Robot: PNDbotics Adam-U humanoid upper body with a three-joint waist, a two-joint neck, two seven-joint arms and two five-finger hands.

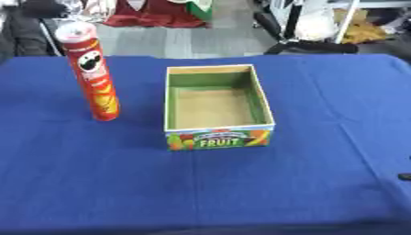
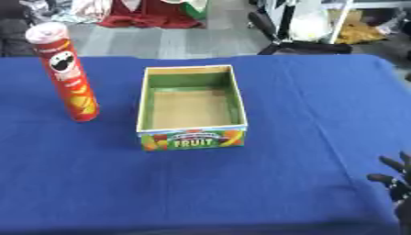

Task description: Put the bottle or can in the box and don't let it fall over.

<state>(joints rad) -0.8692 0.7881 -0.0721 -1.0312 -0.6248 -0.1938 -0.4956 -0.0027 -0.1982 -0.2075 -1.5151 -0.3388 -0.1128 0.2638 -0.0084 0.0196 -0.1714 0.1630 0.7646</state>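
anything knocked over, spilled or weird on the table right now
Nothing stands out. The red can stands upright left of the box, which sits open and empty. The right robot hand shows at the lower right edge.

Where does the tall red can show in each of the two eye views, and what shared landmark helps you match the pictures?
Left eye view: the red can stands upright at upper left, on the blue cloth, left of the box and apart from it.
Right eye view: the red can stands upright nearer the left edge, again left of the box.
Shared landmark: the open box with FRUIT printed on its near side.
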